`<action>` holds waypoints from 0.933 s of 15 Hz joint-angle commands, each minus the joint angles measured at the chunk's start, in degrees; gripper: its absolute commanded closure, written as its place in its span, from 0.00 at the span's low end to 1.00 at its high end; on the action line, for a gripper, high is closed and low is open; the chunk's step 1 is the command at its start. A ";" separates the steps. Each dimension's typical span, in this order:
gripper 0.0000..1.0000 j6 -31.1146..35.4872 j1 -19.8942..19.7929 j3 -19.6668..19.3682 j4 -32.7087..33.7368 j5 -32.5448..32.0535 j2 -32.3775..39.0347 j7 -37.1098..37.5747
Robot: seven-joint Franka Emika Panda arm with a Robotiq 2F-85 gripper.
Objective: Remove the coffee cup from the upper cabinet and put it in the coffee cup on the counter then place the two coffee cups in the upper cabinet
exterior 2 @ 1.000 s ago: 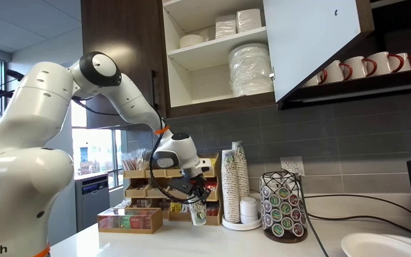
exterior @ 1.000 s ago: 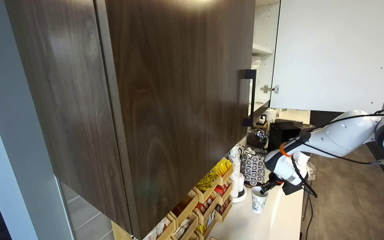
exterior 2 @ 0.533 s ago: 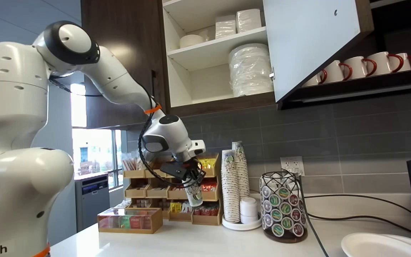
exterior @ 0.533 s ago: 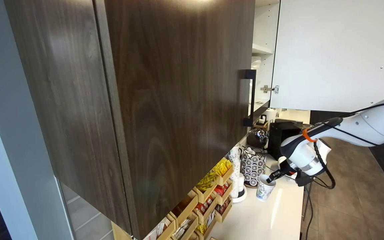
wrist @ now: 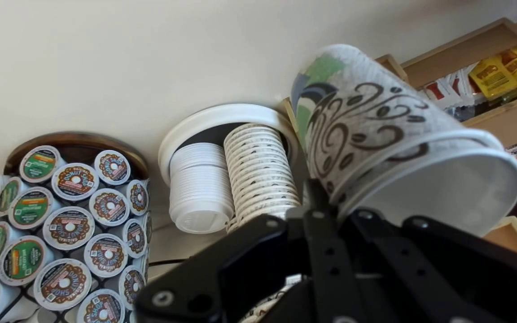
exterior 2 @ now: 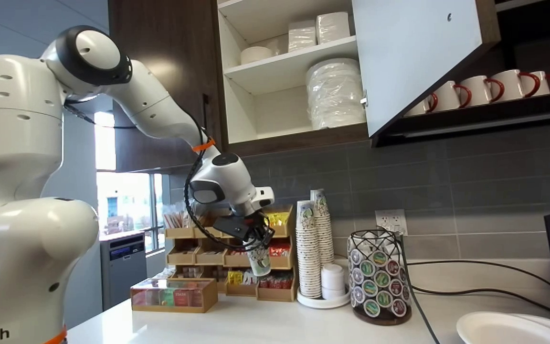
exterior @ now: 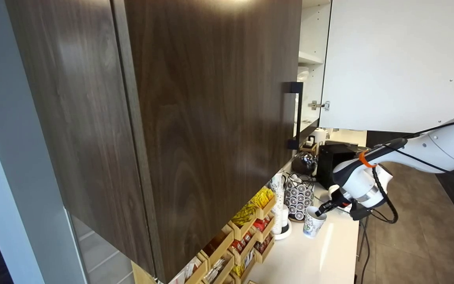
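At the fingers (wrist: 317,199), nested coffee cups (wrist: 370,119), the inner one (wrist: 451,188) mostly hidden.

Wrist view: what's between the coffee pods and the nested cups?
In the wrist view: white lids and a stack of cups on a round white tray, between the coffee pods and nested cups.

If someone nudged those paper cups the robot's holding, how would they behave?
The nested paper coffee cups would probably flex, since their walls look thin at the rims. They're likely light for their size, being hollow. Pinched at one side by the end effector and tilted, they might swivel.
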 commanded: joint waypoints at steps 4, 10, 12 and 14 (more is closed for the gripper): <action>0.99 2.84 -0.32 0.37 -1.35 -10.98 -7.79 2.53; 0.99 0.33 -9.13 3.74 -4.56 -34.30 -17.70 11.50; 0.99 -2.05 -13.08 6.32 -4.08 -39.88 -21.78 14.15; 0.99 -5.75 -15.94 9.01 -2.91 -43.61 -25.92 16.24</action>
